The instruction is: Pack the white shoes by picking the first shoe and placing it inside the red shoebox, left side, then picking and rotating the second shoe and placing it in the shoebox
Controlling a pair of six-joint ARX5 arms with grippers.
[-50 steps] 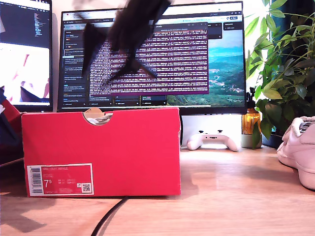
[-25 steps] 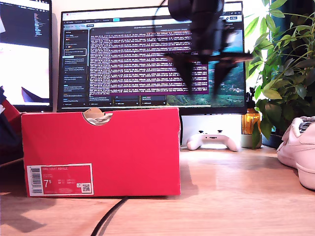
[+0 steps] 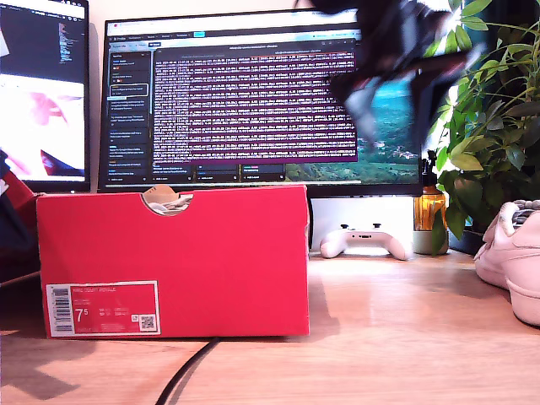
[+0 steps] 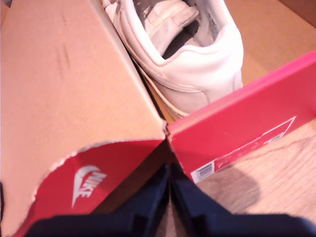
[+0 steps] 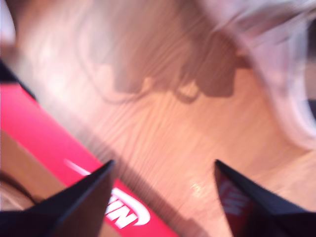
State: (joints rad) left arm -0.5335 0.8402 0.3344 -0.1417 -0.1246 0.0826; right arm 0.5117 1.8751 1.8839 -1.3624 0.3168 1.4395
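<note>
The red shoebox [image 3: 169, 253] stands on the wooden table at the exterior view's left. One white shoe [image 4: 187, 59] lies inside the red shoebox [image 4: 237, 123], heel towards its end wall. My first gripper [image 4: 169, 170] is shut and empty, just outside the box corner. The other white shoe [image 3: 515, 261] sits on the table at the exterior view's right edge, and it is a white blur [image 5: 276, 49] in the second wrist view. My second gripper [image 5: 164, 163] is open and empty above bare table. It shows blurred [image 3: 401, 93] high at the exterior view's upper right.
A red lid flap with a white swoosh [image 4: 89, 182] hangs beside the box. Behind it stand monitors [image 3: 253, 101], a white game controller [image 3: 364, 242], an amber bottle [image 3: 430, 208] and a leafy plant [image 3: 489, 126]. A black cable [image 3: 186, 371] runs across the table in front of the box.
The blurred arm has swept from above the shoebox towards the exterior view's upper right, nearer the plant and the shoe on the table. Box and shoe have not moved.
</note>
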